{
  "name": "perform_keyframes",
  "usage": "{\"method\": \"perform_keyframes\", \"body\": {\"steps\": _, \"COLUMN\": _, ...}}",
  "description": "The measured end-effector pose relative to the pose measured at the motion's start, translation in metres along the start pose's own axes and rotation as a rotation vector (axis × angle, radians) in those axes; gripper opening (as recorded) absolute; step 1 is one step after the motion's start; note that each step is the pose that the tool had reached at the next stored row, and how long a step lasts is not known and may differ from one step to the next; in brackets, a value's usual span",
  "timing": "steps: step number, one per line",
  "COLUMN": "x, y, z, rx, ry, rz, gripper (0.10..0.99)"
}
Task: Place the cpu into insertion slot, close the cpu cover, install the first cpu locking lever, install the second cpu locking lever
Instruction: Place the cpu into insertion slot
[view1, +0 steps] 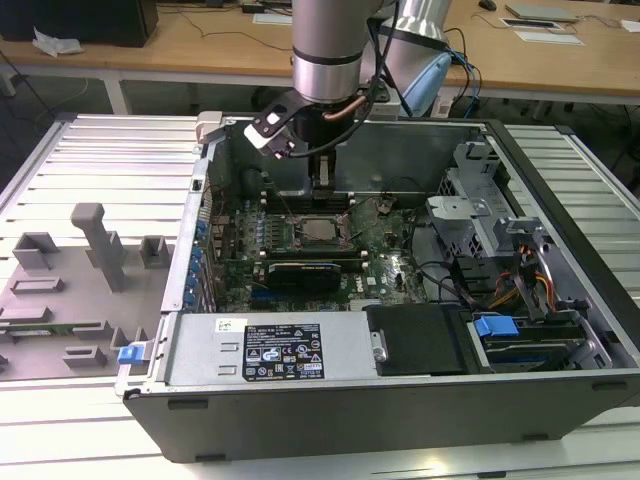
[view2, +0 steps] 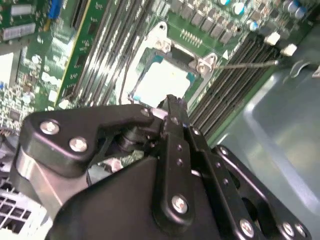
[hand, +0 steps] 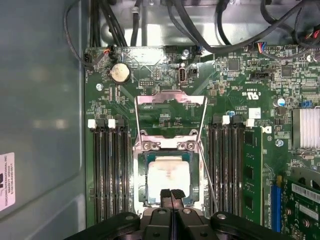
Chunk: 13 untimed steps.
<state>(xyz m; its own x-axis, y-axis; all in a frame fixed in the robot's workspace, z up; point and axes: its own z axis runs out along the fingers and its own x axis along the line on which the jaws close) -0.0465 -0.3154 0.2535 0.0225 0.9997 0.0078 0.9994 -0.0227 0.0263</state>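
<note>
The small square cpu (hand: 169, 176) with its pale metal top lies flat inside the dark, black-rimmed insertion slot (hand: 142, 172) on the green circuit board (hand: 240, 75). The thin silvery windowed cpu cover (hand: 171, 99) stands swung open on its hinge beyond the cpu. The black jaws are pressed together, holding nothing, right at the chip's near edge. To my eye the lid is the job in hand, and it wants a slow, even push on its free edge, with no scraping across the chip.

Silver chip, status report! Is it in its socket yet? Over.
End effector shut, holding nothing. Pale silver square chip sits in black-rimmed square socket, close by. Thin silvery metal cover frame stands open.
</note>
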Motion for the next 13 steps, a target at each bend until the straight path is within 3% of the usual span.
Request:
{"method": "perform_keyframes", "body": {"steps": 4, "x": 0.0002, "y": 0.0085, "z": 0.0003, "rx": 0.0, "ry": 0.0002, "rz": -0.001, "gripper": 0.106}}
{"method": "perform_keyframes", "body": {"steps": 13, "x": 0.0003, "y": 0.0093, "z": -0.0018, "rx": 0.0, "ry": 0.0003, "rz": -0.002, "gripper": 0.106}}
